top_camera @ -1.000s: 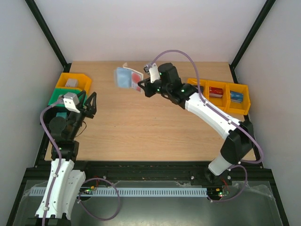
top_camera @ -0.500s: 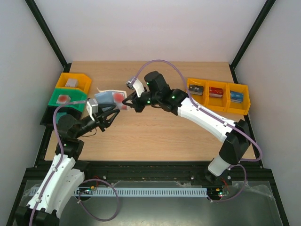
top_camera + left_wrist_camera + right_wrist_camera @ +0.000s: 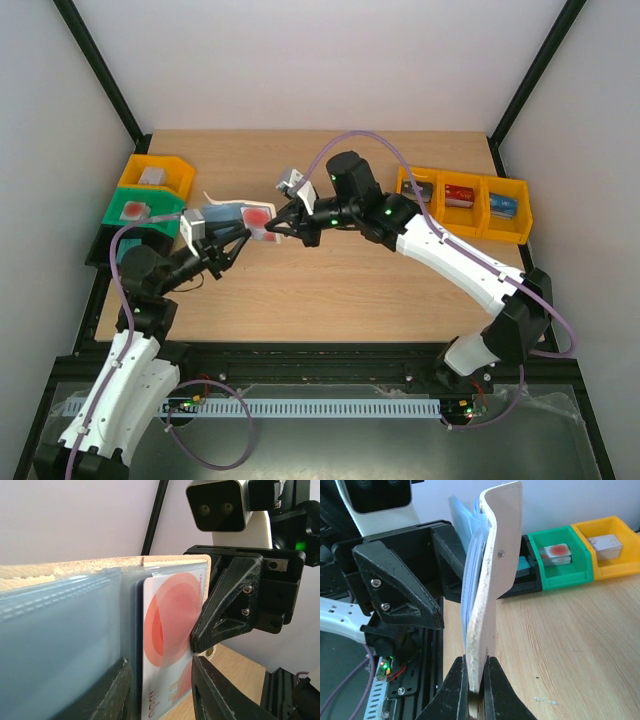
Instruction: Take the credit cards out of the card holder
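Straddling the red card (image 3: 167, 645) low down, the left gripper (image 3: 228, 246) has its fingers (image 3: 118, 692) partly spread, one on each side of the card's pocket. Whether they press on it cannot be told. The right gripper (image 3: 279, 226) has its fingers (image 3: 458, 687) pressed together on one edge of the holder (image 3: 225, 213), pinching the beige cover and holding it off the table (image 3: 330, 290). Seen from the left wrist, a black right fingertip meets the holder's edge just beside the card.

Both grippers meet nose to nose left of the table's middle, with the holder between them. A yellow bin (image 3: 157, 176) and a green bin (image 3: 140, 208) stand along the left edge, near the left arm. A small red-marked item lies in the green bin. Bare wood runs from the grippers toward the far wall and across to the right, where three yellow bins (image 3: 465, 200) sit in a row by the right edge, well apart from the holder.

The holder is open like a book. It is pale beige outside with a rough light rim and a small stud on the cover. Inside are blue, clear-fronted pockets. The card is white with overlapping red circles and sits in the pocket nearest the right gripper.
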`<state>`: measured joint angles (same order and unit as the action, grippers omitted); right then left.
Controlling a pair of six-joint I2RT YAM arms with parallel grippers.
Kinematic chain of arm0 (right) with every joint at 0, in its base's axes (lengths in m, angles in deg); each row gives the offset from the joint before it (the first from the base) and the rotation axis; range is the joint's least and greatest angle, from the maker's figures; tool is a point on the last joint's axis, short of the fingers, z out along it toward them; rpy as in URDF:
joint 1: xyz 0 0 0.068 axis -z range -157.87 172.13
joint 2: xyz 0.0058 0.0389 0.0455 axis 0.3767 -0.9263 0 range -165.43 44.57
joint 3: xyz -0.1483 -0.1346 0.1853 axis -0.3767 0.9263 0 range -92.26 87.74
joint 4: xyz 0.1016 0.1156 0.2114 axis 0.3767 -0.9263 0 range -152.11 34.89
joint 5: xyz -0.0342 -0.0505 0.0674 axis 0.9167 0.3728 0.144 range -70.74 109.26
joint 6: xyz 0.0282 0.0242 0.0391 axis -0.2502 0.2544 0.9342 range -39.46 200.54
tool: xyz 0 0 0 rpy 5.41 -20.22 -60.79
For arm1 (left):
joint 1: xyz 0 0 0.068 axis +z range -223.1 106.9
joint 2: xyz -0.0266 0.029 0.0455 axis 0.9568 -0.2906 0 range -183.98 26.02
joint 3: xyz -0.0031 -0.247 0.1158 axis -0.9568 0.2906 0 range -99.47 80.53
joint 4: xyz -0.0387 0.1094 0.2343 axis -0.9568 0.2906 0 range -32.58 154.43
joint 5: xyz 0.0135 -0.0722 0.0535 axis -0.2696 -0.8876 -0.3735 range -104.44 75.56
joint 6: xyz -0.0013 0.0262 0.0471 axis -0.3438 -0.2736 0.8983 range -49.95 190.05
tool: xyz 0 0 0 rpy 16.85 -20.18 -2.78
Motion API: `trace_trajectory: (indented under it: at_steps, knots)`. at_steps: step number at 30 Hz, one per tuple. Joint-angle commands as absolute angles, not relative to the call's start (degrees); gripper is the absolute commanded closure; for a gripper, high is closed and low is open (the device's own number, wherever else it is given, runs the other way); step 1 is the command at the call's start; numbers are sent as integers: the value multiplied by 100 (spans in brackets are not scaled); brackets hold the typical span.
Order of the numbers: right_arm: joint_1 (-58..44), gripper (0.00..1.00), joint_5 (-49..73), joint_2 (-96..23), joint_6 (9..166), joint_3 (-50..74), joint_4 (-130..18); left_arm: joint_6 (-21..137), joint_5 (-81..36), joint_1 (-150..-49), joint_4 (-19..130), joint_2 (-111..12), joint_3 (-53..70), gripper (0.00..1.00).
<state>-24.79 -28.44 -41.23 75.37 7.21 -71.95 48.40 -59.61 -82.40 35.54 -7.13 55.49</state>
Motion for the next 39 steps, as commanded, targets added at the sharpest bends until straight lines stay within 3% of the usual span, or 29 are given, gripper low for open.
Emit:
trace_trajectory:
  at_steps: [1, 10, 16, 27, 39]
  knots:
    - [-2544, 98, -3952, -3893, 7258, 772, -6871, 5017, -5965, -8167, 3575, -723, 5477, 65]
    - [-2546, 98, -4590, -4136, 6883, 524, -7152, 4763, -5924, -8127, 3459, -768, 5447, 60]
    - [-2469, 98, -4604, -4218, 6299, 291, -7981, 3566, -6536, -7673, 2376, -918, 5530, 60]
    - [-2462, 98, -4684, -4156, 7054, 596, -6874, 4400, -6981, -8085, 2945, -985, 5333, 61]
    - [-2508, 98, -3413, -4494, 8612, 795, -5134, 3972, -7474, -8253, 2184, -1042, 5316, 70]
